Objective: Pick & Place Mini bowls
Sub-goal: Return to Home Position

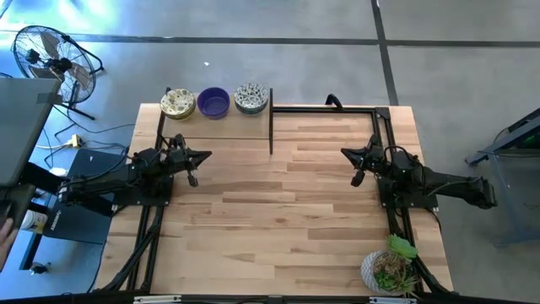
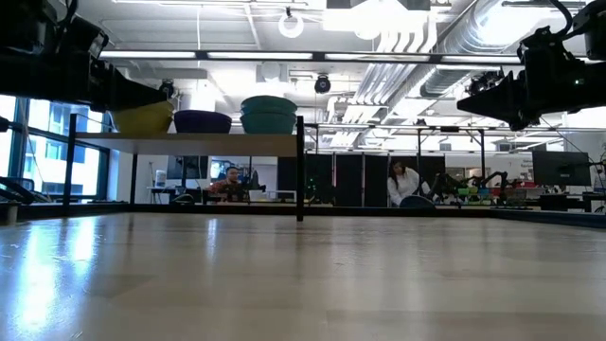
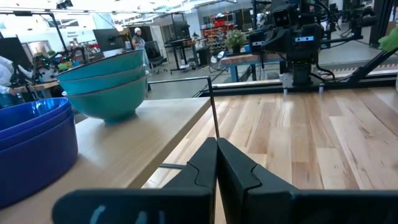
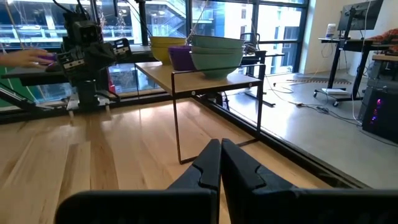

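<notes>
Mini bowls [image 1: 213, 102]: three stacks of small round ones (yellow-patterned, solid purple, grey-green patterned) on light wooden shelf with thin black legs [image 1: 221, 128]. They're just beyond left gripper [image 1: 206, 155], well apart from right gripper [image 1: 345, 153]. Both claws fully closed, empty. Homing: retract level, clear of shelf post. No legible writing.

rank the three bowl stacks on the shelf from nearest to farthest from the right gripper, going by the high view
From the right gripper:
1. teal patterned bowl stack, at the right end of the shelf.
2. blue bowl stack, in the shelf's middle.
3. yellow patterned bowl stack, at the shelf's left end.
</notes>
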